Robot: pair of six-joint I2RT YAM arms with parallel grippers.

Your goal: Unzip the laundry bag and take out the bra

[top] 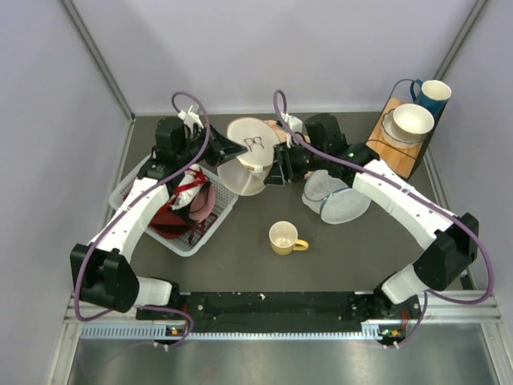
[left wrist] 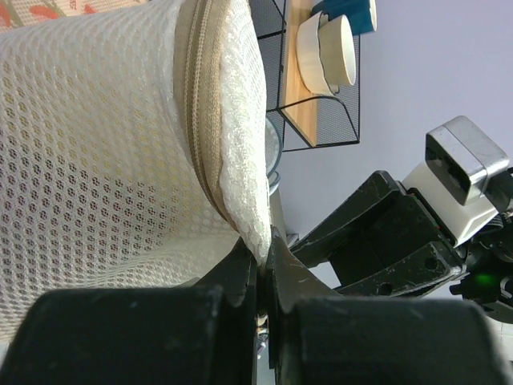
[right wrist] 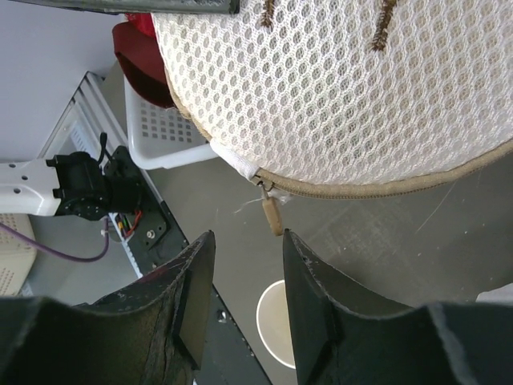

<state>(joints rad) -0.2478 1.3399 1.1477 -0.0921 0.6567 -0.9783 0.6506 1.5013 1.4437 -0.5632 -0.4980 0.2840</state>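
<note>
The left arm (top: 132,212) goes up from its base and bends in toward the middle. The left tool (left wrist: 262,255) is closed tight, and it pinches the rim of the laundry bag (left wrist: 96,160). The right arm (top: 401,200) bends in from the other side. The right tool (right wrist: 247,241) is open, with its two fingers (right wrist: 192,281) spread apart. The two tools face each other, near but not touching.
</note>
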